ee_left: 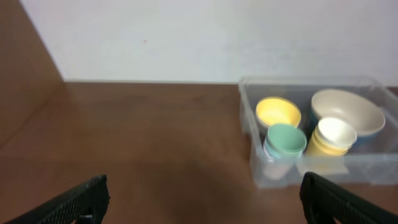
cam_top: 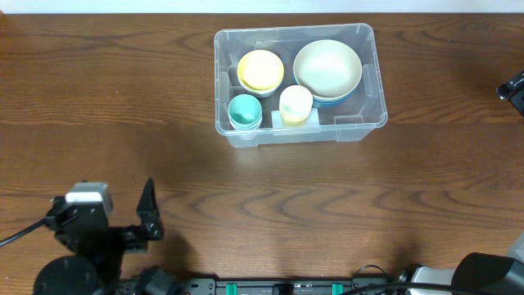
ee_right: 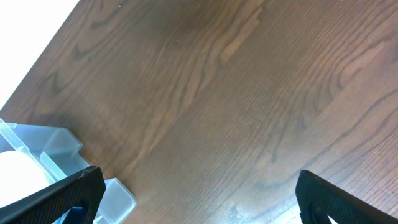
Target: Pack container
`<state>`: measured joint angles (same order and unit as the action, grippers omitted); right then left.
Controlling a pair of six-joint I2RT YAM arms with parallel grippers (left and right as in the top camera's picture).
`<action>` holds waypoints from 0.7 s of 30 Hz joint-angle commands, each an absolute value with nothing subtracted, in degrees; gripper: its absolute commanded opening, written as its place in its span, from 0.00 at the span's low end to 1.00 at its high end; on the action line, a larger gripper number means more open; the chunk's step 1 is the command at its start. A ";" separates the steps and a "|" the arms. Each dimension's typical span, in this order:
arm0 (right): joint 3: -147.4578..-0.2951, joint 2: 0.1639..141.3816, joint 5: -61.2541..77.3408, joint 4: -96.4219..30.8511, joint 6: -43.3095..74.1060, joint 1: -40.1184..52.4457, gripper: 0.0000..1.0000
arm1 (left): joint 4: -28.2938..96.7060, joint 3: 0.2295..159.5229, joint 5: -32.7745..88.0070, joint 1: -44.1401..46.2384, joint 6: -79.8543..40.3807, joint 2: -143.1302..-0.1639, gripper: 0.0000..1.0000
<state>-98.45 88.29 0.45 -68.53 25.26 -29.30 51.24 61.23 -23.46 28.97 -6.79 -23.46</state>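
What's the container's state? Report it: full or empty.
Partly full: container holds cream bowl, yellow bowl, teal cup, yellow cup, all upright.

Container (cam_top: 373, 86) — clear glossy plastic, smooth walls. Table (cam_top: 123, 106) — dark wood, visible grain, low satin sheen. Cream bowl (cam_top: 327, 67) looks matt, smooth; teal cup (cam_top: 245, 109) likewise.

Up top, the overhead camera stares straight down from well above, taking in the broad tabletop (cam_top: 123, 123) with the container (cam_top: 295, 133) whole in frame. Down low, the left wrist camera peers almost level across the wood toward the container, standing well back from it, with a pale wall (ee_left: 186, 37) behind the container. And the right wrist camera tilts steeply down, close in just beside the container, catching only one corner, the container showing in all three views.
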 commanded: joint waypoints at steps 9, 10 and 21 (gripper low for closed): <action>-98.45 88.31 0.45 -68.60 25.89 -29.93 0.99 | 19.05 32.88 8.56 10.81 9.41 -15.44 0.98; -98.45 88.31 0.45 -68.60 25.91 -29.93 0.99 | 16.34 30.13 9.67 9.85 9.41 -14.59 0.98; -98.45 88.31 0.45 -68.60 25.91 -29.93 0.99 | -3.27 8.64 13.10 5.28 9.28 -5.69 0.98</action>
<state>-98.45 88.33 0.45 -68.53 25.26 -29.30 -1.37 11.55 11.16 6.13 8.29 -7.60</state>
